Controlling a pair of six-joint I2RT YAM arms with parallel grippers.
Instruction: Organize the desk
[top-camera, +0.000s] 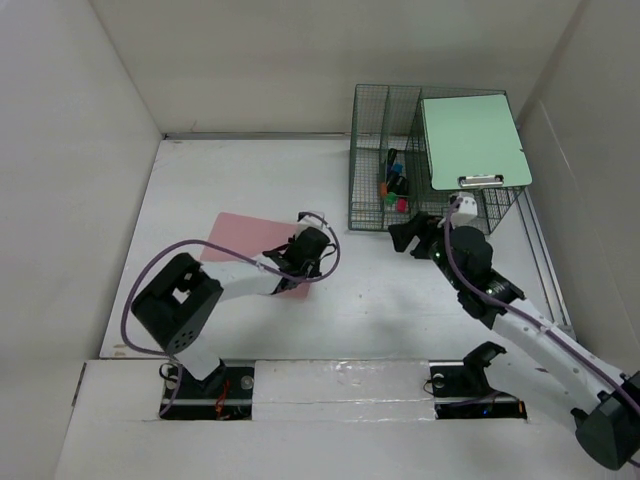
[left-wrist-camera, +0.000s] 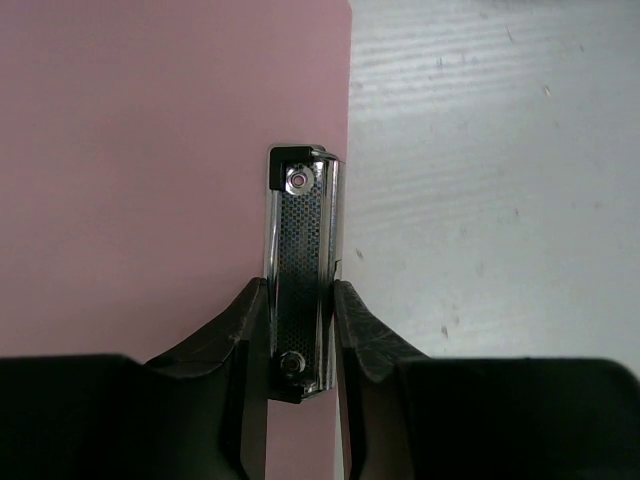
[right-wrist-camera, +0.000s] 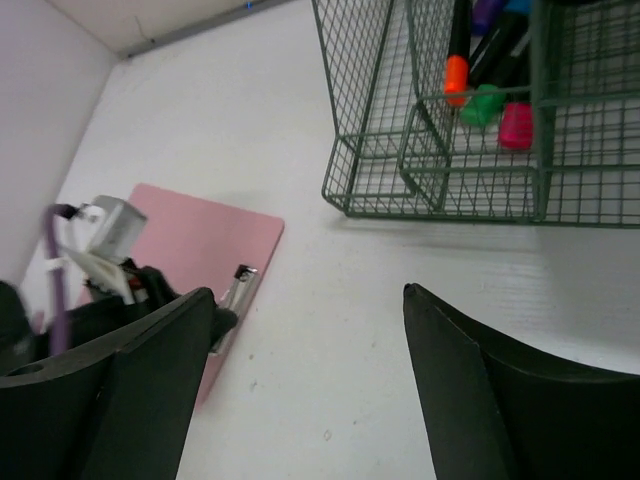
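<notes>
top external view: the wide, flat matte-white desk (top-camera: 380, 295) fills the floor of a white-walled enclosure, and a green wire-mesh organizer rack (top-camera: 352, 185) stands on its far right part. a pale green clipboard with a silver clip (top-camera: 472, 140) lies on top of the rack, over its right side. several coloured markers (top-camera: 395, 185) stand in a front compartment just left of it.

well to the left of the rack, a flat pink rectangular clipboard (top-camera: 235, 240) lies on the desk. the left gripper (top-camera: 303, 265) is at the board's edge nearest the rack.

left wrist view: the left gripper's (left-wrist-camera: 300, 300) two black fingers are drawn in narrow and press either side of the chrome metal clip (left-wrist-camera: 300, 250) on the pink clipboard's (left-wrist-camera: 140, 180) right edge, with bare desk (left-wrist-camera: 480, 200) beside it.

the right gripper (top-camera: 408, 235) hovers just in front of the rack's front left corner, above the desk.

right wrist view: its (right-wrist-camera: 308, 295) fingers are spread wide with nothing between them. beyond them are the rack (right-wrist-camera: 370, 190), orange, green and pink marker ends (right-wrist-camera: 480, 60), and, further left, the pink clipboard (right-wrist-camera: 200, 240) with its clip (right-wrist-camera: 240, 285) on the desk (right-wrist-camera: 330, 330).
</notes>
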